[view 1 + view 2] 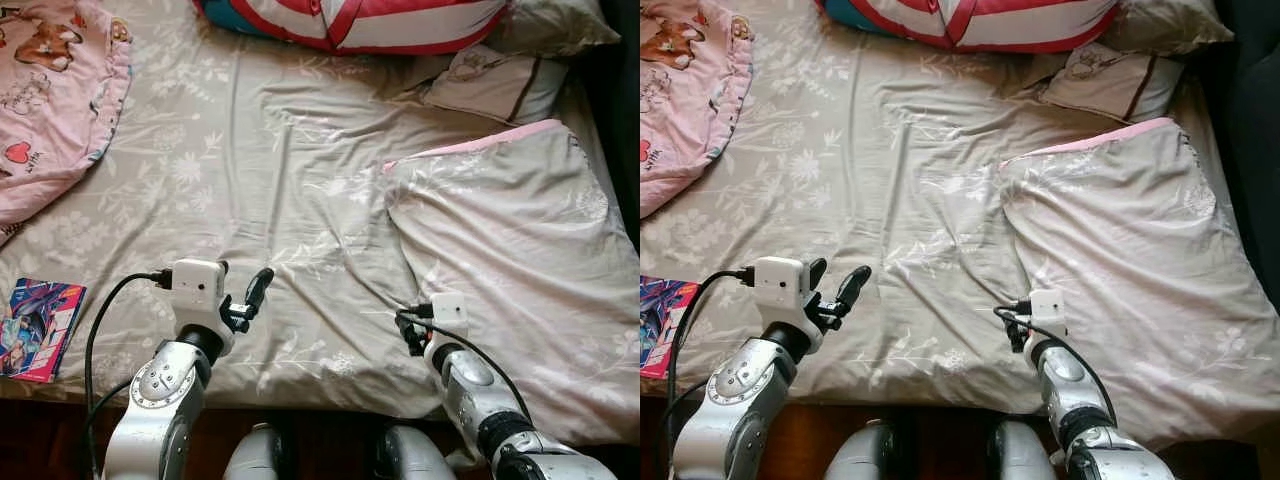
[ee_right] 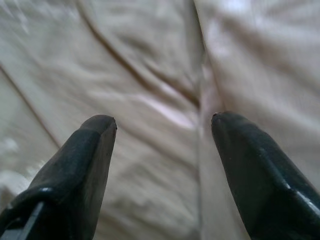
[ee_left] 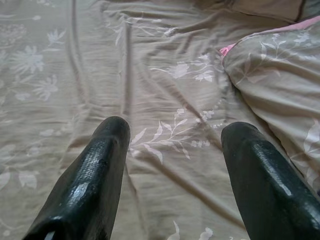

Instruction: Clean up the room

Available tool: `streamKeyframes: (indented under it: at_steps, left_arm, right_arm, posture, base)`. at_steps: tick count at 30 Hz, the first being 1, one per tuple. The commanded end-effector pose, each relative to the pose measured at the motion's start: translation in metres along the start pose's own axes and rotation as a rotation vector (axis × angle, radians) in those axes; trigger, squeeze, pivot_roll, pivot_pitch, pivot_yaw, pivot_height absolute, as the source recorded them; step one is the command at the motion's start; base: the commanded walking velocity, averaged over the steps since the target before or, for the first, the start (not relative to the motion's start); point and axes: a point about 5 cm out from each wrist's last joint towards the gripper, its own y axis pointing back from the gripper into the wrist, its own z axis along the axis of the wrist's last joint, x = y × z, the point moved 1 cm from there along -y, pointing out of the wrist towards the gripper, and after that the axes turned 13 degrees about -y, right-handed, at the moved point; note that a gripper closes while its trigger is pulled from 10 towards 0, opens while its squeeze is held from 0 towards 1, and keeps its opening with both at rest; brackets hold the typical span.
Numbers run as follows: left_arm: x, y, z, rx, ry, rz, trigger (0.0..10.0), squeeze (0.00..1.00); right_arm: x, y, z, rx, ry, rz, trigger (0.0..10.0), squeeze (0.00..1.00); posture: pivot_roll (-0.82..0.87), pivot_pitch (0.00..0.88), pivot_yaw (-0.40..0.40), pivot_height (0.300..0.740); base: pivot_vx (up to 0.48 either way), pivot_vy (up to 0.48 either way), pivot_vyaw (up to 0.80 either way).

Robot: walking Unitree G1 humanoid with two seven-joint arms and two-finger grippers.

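**Q:** Left eye view, bedside: what am I looking at?

**A:** Both my arms reach over a bed (image 1: 250, 150) with a rumpled grey floral sheet. My left hand (image 1: 243, 296) hovers above the sheet near the foot edge, fingers spread, holding nothing. My right hand (image 1: 412, 335) sits low at the edge of the folded-back duvet (image 1: 500, 260), its pink lining showing along the top fold. Right wrist view shows those fingers (image 2: 90, 160) apart too, straddling the seam where duvet meets sheet.

**Q:** Which step is this?

**A:** Bed-making, I judge: lining up to take the duvet's edge. Nothing is gripped yet.

**Q:** And next?

**A:** Likely lowering the right hand onto the duvet's near edge and pinching fabric, then drawing it across. Thin cloth may slip or bunch.

**Q:** Anything else out of place?

**A:** A pink blanket (image 1: 50, 90), a small pillow (image 1: 495, 85) beside a striped cushion (image 1: 370, 22), and a colourful book (image 1: 38, 328) at the left edge.
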Motion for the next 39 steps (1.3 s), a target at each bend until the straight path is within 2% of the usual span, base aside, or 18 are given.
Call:
streamKeyframes:
  at_steps: [1, 3, 7, 8, 9, 13, 14, 15, 16, 22, 27, 29, 32, 34, 36, 38, 39]
  left_arm:
    - [0.003, 0.008, -0.004, 0.035, 0.001, 0.004, 10.0, 0.0]
    - [0.003, 0.011, -0.002, 0.04, 0.0, 0.005, 10.0, 0.0]
    - [0.005, 0.015, 0.002, 0.048, 0.001, 0.009, 10.0, 0.0]
    - [0.005, 0.015, 0.002, 0.048, 0.001, 0.009, 10.0, 0.0]
    - [0.004, 0.015, 0.002, 0.049, 0.001, 0.009, 10.0, 0.0]
    - [0.004, 0.016, 0.003, 0.052, 0.009, 0.014, 10.0, 0.0]
    - [0.005, 0.016, 0.003, 0.055, 0.011, 0.015, 10.0, 0.0]
    - [0.005, 0.016, 0.003, 0.055, 0.011, 0.015, 10.0, 0.0]
    - [0.005, 0.017, 0.002, 0.062, 0.018, 0.019, 10.0, 0.0]
    - [0.006, 0.018, 0.001, 0.074, 0.037, 0.029, 10.0, 0.0]
    - [0.006, 0.017, -0.001, 0.078, 0.055, 0.034, 10.0, 0.0]
    - [0.005, 0.015, -0.001, 0.079, 0.062, 0.033, 10.0, 0.0]
    - [0.004, 0.014, -0.002, 0.079, 0.064, 0.03, 10.0, 0.0]
    - [0.004, 0.013, -0.003, 0.08, 0.064, 0.029, 10.0, 0.0]
    - [0.003, 0.009, -0.005, 0.081, 0.067, 0.029, 10.0, 0.0]
    - [0.003, 0.008, -0.005, 0.08, 0.066, 0.029, 10.0, 0.0]
    - [0.001, 0.004, -0.007, 0.076, 0.068, 0.027, 10.0, 0.0]
  right_arm:
    - [-0.01, 0.007, -0.025, 0.084, -0.001, -0.035, 10.0, 0.0]
    - [-0.016, 0.009, -0.028, 0.099, 0.01, -0.05, 10.0, 0.0]
    - [-0.04, 0.016, -0.03, 0.121, 0.016, -0.12, 10.0, 0.0]
    - [-0.04, 0.016, -0.03, 0.121, 0.016, -0.12, 10.0, 0.0]
    - [-0.047, 0.017, -0.028, 0.112, 0.016, -0.143, 10.0, 0.0]
    - [-0.072, 0.023, -0.018, 0.06, -0.001, -0.235, 10.0, 0.0]
    - [-0.083, 0.027, -0.012, 0.035, -0.004, -0.276, 10.0, 0.0]
    - [-0.083, 0.027, -0.012, 0.035, -0.004, -0.276, 10.0, 0.0]
    - [-0.1, 0.033, -0.004, -0.005, -0.008, -0.345, 10.0, 0.0]
    - [-0.14, 0.053, 0.012, -0.091, -0.017, -0.498, 10.0, 0.0]
    - [-0.155, 0.062, 0.018, -0.129, 0.002, -0.555, 10.0, 0.0]
    - [-0.166, 0.07, 0.023, -0.172, -0.003, -0.616, 10.0, 0.0]
    - [-0.17, 0.073, 0.021, -0.184, -0.045, -0.647, 10.0, 0.0]
    - [-0.166, 0.071, 0.016, -0.169, -0.054, -0.629, 10.0, 0.0]
    - [-0.155, 0.065, 0.009, -0.156, -0.05, -0.573, 10.0, 0.0]
    - [-0.151, 0.063, 0.008, -0.158, -0.058, -0.552, 10.0, 0.0]
    - [-0.137, 0.056, 0.002, -0.159, -0.061, -0.482, 10.0, 0.0]
  posture:
    - [0.15, 0.44, 0.056, 0.74]
    - [0.15, 0.441, 0.059, 0.74]
    - [0.15, 0.445, 0.06, 0.74]
    - [0.15, 0.445, 0.06, 0.74]
    - [0.15, 0.447, 0.059, 0.74]
    - [0.15, 0.443, 0.057, 0.74]
    - [0.15, 0.443, 0.055, 0.74]
    - [0.15, 0.443, 0.055, 0.74]
    - [0.14, 0.441, 0.054, 0.74]
    - [0.13, 0.434, 0.048, 0.74]
    - [0.12, 0.43, 0.046, 0.74]
    - [0.12, 0.429, 0.048, 0.74]
    - [0.11, 0.422, 0.044, 0.74]
    - [0.11, 0.417, 0.043, 0.74]
    - [0.1, 0.401, 0.038, 0.74]
    - [0.1, 0.401, 0.038, 0.74]
    - [0.09, 0.374, 0.035, 0.74]
  base:
    - [0.0, 0.0, 0.0]
    - [0.0, 0.0, 0.0]
    - [0.0, 0.0, 0.0]
    - [0.0, 0.0, 0.0]
    - [0.0, 0.0, 0.0]
    - [0.0, 0.0, 0.0]
    - [0.0, 0.0, 0.0]
    - [0.0, 0.0, 0.0]
    - [0.0, 0.0, 0.0]
    - [0.0, 0.0, 0.0]
    - [0.0, 0.0, 0.0]
    - [0.0, 0.0, 0.0]
    - [0.0, 0.0, 0.0]
    - [0.0, 0.0, 0.0]
    - [0.0, 0.0, 0.0]
    - [0.0, 0.0, 0.0]
    - [0.0, 0.0, 0.0]
